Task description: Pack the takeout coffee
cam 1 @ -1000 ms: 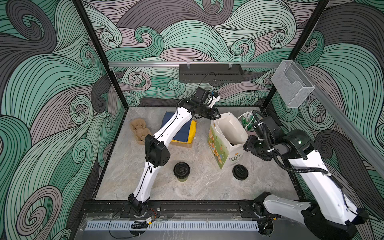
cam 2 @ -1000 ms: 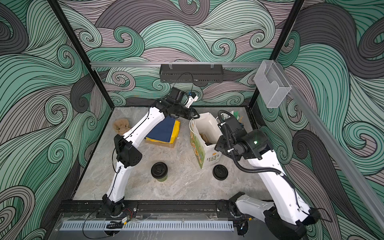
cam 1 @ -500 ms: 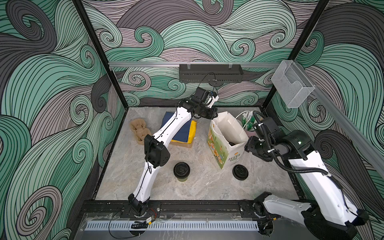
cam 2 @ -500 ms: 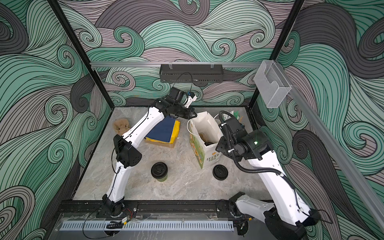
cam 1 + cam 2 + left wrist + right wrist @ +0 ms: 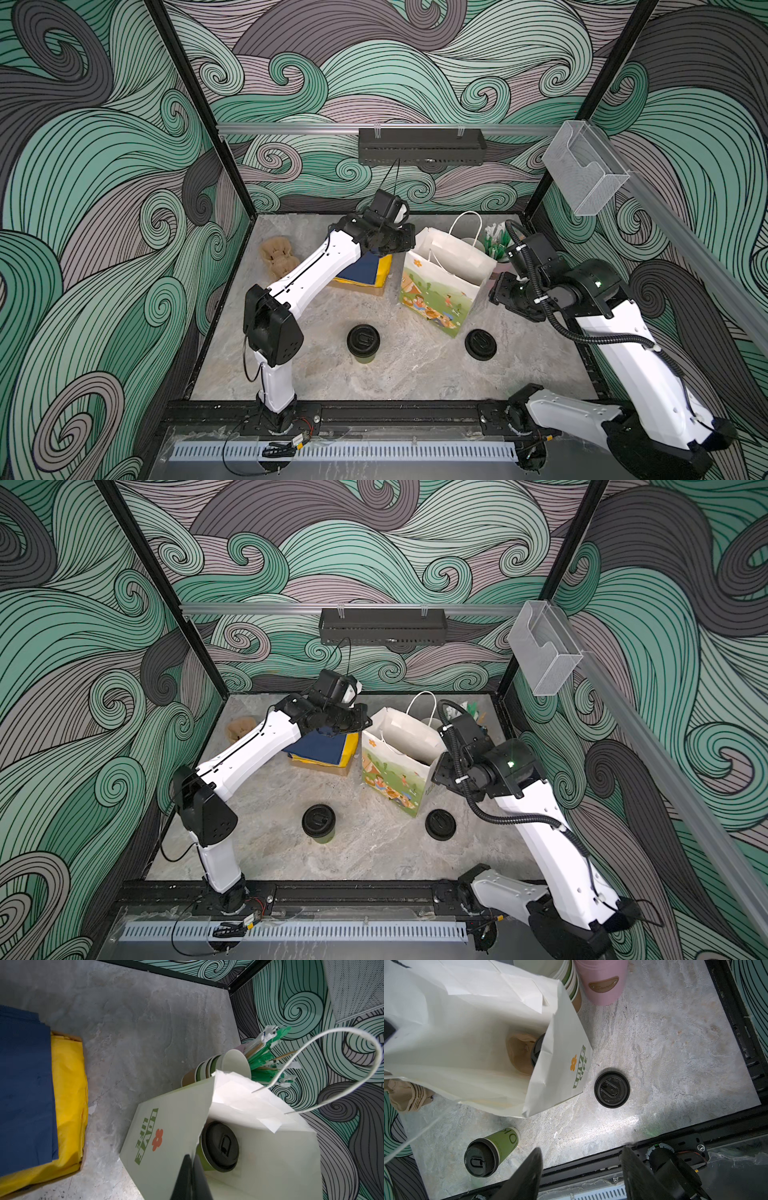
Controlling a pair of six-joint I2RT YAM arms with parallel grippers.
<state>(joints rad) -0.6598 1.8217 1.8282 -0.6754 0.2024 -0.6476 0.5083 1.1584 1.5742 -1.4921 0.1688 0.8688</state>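
Observation:
One takeout coffee (image 5: 220,1147), green-sided with a black sip lid, stands inside the white paper bag (image 5: 436,299); its lid edge also shows in the right wrist view (image 5: 536,1049). A second takeout coffee (image 5: 363,343) (image 5: 318,824) (image 5: 490,1153) stands on the table in front of the bag. My left gripper (image 5: 192,1156) (image 5: 409,245) is shut on the bag's left rim. To the right of the bag, my right gripper (image 5: 581,1167) (image 5: 498,291) hangs open and holds nothing.
A loose black lid (image 5: 481,344) (image 5: 612,1089) lies at the bag's front right corner. Behind the bag stand stacked lidless cups (image 5: 207,1066) and a pink holder (image 5: 602,980) of green stirrers. Blue and yellow napkins (image 5: 365,270) and a brown carrier (image 5: 278,257) lie at the left.
My left gripper's jaws have closed on the bag's rim. The right arm has barely shifted, and both cups and the lid stay where they were.

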